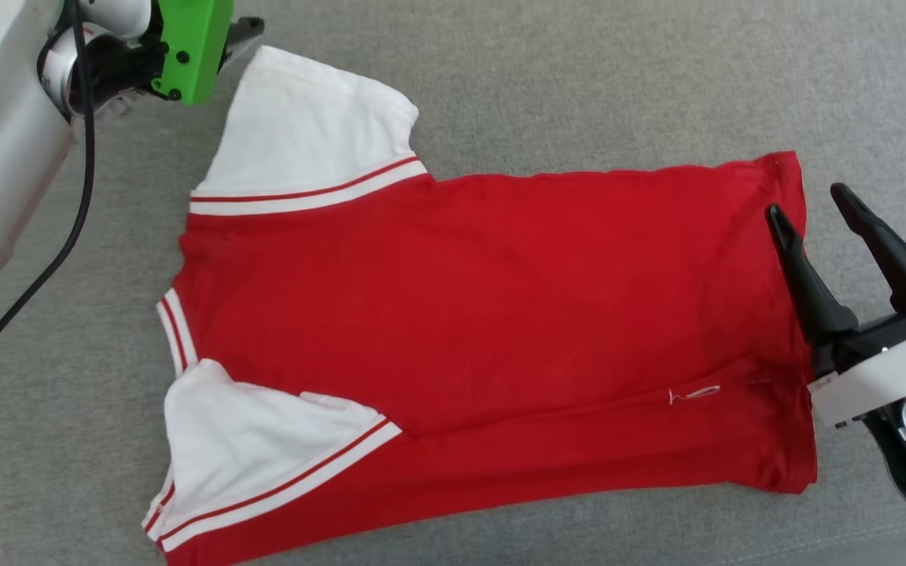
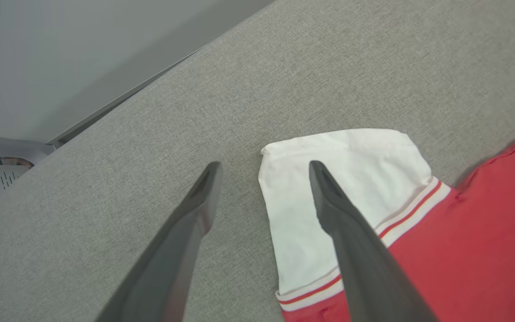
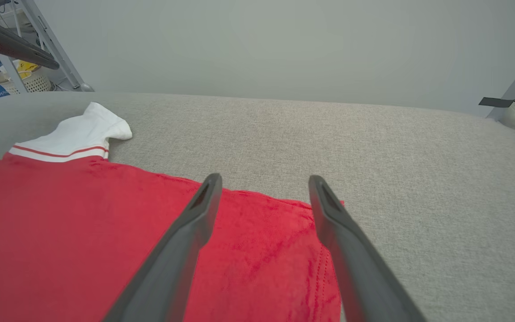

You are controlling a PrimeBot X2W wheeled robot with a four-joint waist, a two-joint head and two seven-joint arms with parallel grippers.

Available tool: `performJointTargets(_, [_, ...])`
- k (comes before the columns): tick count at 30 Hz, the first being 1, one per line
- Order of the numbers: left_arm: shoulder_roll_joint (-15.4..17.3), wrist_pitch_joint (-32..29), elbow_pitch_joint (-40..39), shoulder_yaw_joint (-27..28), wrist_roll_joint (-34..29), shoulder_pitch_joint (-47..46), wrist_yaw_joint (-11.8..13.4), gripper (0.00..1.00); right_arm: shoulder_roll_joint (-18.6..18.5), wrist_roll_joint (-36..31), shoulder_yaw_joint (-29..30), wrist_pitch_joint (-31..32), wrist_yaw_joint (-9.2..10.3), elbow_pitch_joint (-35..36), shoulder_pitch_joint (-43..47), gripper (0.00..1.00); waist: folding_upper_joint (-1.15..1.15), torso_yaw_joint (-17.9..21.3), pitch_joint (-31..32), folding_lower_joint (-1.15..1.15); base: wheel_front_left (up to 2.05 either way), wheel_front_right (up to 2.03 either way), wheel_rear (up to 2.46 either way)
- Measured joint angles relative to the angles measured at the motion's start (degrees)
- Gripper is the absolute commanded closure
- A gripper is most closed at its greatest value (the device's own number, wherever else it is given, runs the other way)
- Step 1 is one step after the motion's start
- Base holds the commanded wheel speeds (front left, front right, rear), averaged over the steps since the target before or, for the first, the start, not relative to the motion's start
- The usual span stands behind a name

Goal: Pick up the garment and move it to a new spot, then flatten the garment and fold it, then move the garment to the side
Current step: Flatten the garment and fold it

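Head view: red jersey T-shirt (image 1: pixel 484 314) lies spread on grey fabric surface (image 1: pixel 579 79), plain side up — collar left, hem (image 1: pixel 801 440) right, near edge folded over. Left gripper (image 2: pixel 264 169) splayed, empty, at far white sleeve (image 1: pixel 311 126). Right gripper (image 1: pixel 805 199) splayed, empty — at hem's far corner.

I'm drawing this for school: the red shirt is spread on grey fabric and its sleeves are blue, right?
Not quite: the sleeves are white, not blue, as the head view shows. The red shirt is indeed spread on grey fabric.
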State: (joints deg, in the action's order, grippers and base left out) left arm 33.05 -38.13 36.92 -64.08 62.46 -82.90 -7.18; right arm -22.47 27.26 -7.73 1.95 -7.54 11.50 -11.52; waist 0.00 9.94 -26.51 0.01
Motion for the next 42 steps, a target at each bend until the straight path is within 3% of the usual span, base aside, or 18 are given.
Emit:
performJointTargets(4, [-0.4,-3.2,2.3,-1.6,0.8,-1.2,-0.1,0.00,0.0,-0.1,-0.8,-0.5,0.00,-0.1,-1.7,0.00,0.00,1.3,-2.9,0.00,0.00,0.00,0.00])
performJointTargets(15, [0.4,-4.8,4.4,-5.3,1.7,-1.6,-0.2,0.00,0.1,0.0,-2.4,-1.8,0.00,-2.5,-4.1,0.00,0.00,3.9,-7.7,-0.01,0.00,0.00,0.00])
performJointTargets(16, [0.6,-5.0,4.2,-5.4,1.8,-1.6,-0.2,0.19,0.0,0.2,-2.4,-1.9,0.00,-2.7,-4.2,0.00,0.00,4.1,-7.8,-0.01,0.00,0.00,0.00])
performJointTargets(17, [0.7,-5.0,4.1,-5.4,2.0,-1.6,-0.2,1.00,0.0,0.2,-2.4,-2.0,0.00,-2.8,-4.3,0.00,0.00,4.1,-7.8,-0.01,0.00,0.00,0.00])
performJointTargets(24, [0.8,-0.5,2.1,-7.3,2.9,-0.6,-0.2,1.00,-3.0,0.2,-0.5,-1.6,0.00,-3.4,-6.5,0.00,0.00,3.1,-6.0,0.00,0.00,0.00,0.00])
performJointTargets(28, [1.3,4.5,-0.5,-8.1,2.6,1.1,-0.2,1.00,-7.5,0.2,0.7,1.8,0.00,-3.7,-9.5,0.00,0.00,1.9,-4.0,0.00,0.00,0.00,0.00])
performJointTargets(37, [2.3,13.5,-8.3,-8.8,-1.1,4.9,-0.2,1.00,-18.2,8.9,-3.5,21.5,0.00,-7.3,-17.0,0.00,0.00,-2.8,0.1,0.00,0.00,0.00,0.00])
performJointTargets(42, [2.2,16.5,-10.6,-9.1,-2.6,7.1,-0.2,1.00,-21.1,15.1,-8.1,35.2,0.00,-13.2,-21.0,0.00,0.00,-5.4,2.0,-0.01,0.00,0.00,0.00])
